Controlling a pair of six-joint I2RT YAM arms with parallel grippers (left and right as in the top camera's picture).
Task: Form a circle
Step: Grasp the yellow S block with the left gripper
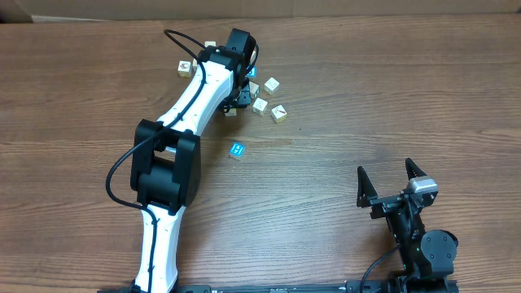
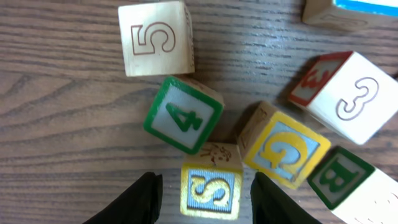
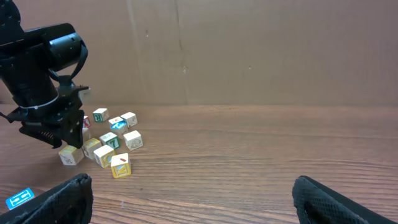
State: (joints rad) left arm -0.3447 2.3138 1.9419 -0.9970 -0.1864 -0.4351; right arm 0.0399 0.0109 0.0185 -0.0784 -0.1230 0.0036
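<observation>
No circle shows; its pieces are small lettered cubes in a loose cluster (image 1: 264, 96) at the back of the table. My left gripper (image 2: 208, 186) hangs low over that cluster, open, with a yellow-and-blue S cube (image 2: 211, 190) between its fingers and a gap on each side. Around the S cube lie a green 4 cube (image 2: 183, 115), a 5 cube (image 2: 155, 40), a yellow G cube (image 2: 285, 149), a 3 cube (image 2: 348, 93) and a green B cube (image 2: 345, 177). My right gripper (image 1: 385, 169) stands wide open near the front right, far from the cubes.
A blue cube (image 1: 237, 150) lies alone in front of the cluster, and three more cubes (image 1: 185, 69) sit left of the arm. The white left arm (image 1: 191, 106) stretches diagonally across the left half. A cardboard wall (image 3: 249, 50) backs the table.
</observation>
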